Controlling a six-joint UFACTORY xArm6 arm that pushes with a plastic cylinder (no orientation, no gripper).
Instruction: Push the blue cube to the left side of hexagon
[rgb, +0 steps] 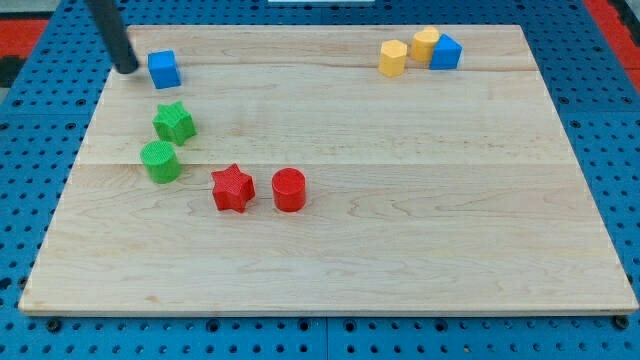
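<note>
My tip (127, 68) sits just to the view's left of a blue cube (163, 68); no fingers, just a bare rod holding nothing.
From my tip, the yellow hexagon (393, 58) lies far to the view's right on the wooden board (400, 230), a yellow heart (425, 43) and second blue block (446, 52) just beyond it; green star (174, 123), green cylinder (160, 161), red star (232, 187) and red cylinder (289, 189) lie toward the view's bottom.

Small blue plastic cube (164, 68) sat flat near the board's top-left corner. Yellow plastic hexagon block (393, 58) stood upright near the top edge, right of centre, well apart from that cube, on the cube's right in the view.
</note>
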